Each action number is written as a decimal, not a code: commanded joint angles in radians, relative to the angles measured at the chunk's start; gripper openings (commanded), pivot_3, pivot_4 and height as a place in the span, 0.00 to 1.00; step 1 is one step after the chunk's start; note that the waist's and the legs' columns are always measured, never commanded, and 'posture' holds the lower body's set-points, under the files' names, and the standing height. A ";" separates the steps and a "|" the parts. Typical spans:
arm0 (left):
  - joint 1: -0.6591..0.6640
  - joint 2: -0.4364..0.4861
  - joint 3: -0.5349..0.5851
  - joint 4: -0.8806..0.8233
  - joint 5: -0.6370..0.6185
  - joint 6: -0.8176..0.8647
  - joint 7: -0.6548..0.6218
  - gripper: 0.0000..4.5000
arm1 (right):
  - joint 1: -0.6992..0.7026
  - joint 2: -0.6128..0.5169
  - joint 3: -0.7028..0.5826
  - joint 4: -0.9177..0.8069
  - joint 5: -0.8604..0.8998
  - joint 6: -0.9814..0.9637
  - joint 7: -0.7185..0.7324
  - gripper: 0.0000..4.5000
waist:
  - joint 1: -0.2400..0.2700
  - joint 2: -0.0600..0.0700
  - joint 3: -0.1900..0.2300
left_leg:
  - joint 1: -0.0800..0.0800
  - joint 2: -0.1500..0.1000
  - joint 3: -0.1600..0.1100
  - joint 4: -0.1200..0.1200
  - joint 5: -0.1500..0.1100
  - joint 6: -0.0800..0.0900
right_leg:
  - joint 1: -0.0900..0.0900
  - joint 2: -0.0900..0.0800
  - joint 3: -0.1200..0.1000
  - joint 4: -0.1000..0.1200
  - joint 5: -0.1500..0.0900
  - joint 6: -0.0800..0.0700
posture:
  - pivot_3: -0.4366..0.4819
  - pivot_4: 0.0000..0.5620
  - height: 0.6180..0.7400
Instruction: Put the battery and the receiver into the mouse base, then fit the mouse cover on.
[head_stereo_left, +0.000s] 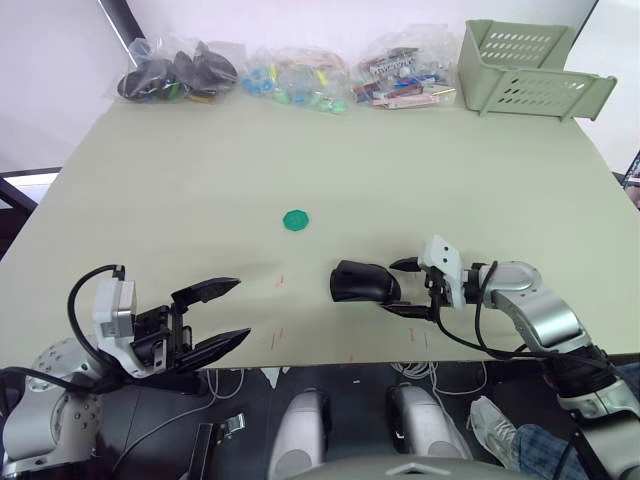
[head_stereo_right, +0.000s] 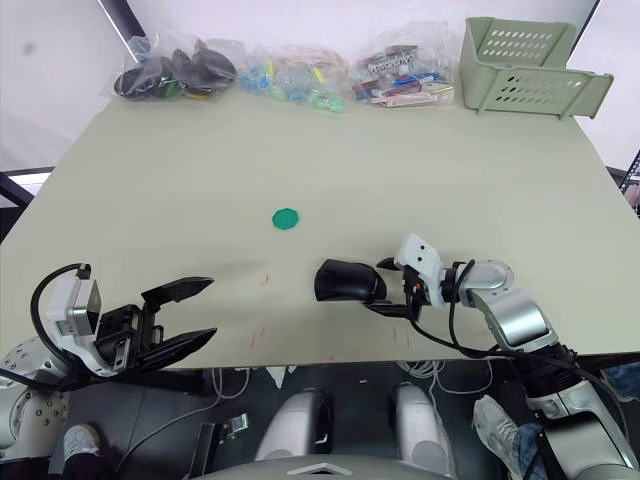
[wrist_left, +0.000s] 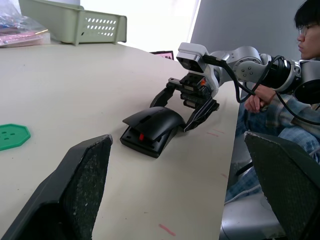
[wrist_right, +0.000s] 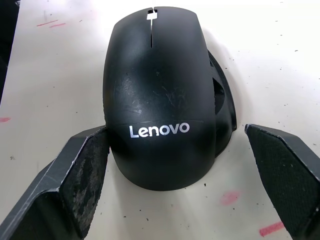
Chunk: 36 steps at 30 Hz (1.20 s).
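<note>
While the left pincer (head_stereo_left: 213, 315) is hovering at the counter's (head_stereo_left: 400, 170) near edge with its two black fingers spread wide and nothing between them, the mouse is sitting well apart from it, toward the right of the near side. A flat green octagonal disc (head_stereo_left: 296, 220) is lying on the bare surface between the two, a little farther back.

The mouse cover (wrist_right: 157, 95), a glossy black shell bearing the word Lenovo, is resting on top of the mouse base (wrist_left: 145, 143) but is not sitting flush: in the right wrist view the base is peeking out along one side of the shell, and in the left wrist view the shell is tilting up, showing a gap with a small red spot inside. The battery is not visible from any angle here.

The right pincer (head_stereo_left: 409, 288) is reaching in from the right, its fingers parted wide and flanking the rear of the mouse. One finger (wrist_right: 82, 172) is lying just beside the cover's edge, possibly touching it; the other is standing clear of it. It is gripping nothing.

Along the far edge, three clear bags of small parts (head_stereo_left: 290, 78) are lying in a row, with a pale green slotted basket (head_stereo_left: 530, 75) at the right corner. A seated person (wrist_left: 280, 107) is showing beyond the right arm.
</note>
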 joint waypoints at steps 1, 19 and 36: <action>0.002 0.000 0.012 -0.028 -0.012 -0.009 -0.002 1.00 | -0.016 -0.003 -0.006 -0.014 0.002 -0.019 0.002 0.99 | 0.000 0.000 0.000 | 0.000 0.000 0.000 0.000 0.000 0.000 | 0.000 0.000 0.000 0.000 0.000 0.000 | 0.48 0.27 1.00; -0.003 -0.003 0.004 -0.027 -0.011 -0.007 -0.001 1.00 | -0.026 0.002 -0.015 -0.014 0.013 -0.005 0.003 0.82 | 0.000 0.000 0.000 | 0.000 0.000 0.000 0.000 0.000 0.000 | 0.000 0.000 0.000 0.000 0.000 0.000 | 0.48 0.27 1.00; -0.006 -0.008 0.000 -0.027 -0.008 -0.009 -0.001 1.00 | -0.044 -0.002 -0.022 -0.019 0.031 0.007 0.009 0.82 | 0.000 0.000 0.000 | 0.000 0.000 0.000 0.000 0.000 0.000 | 0.000 0.000 0.000 0.000 0.000 0.000 | 0.48 0.27 1.00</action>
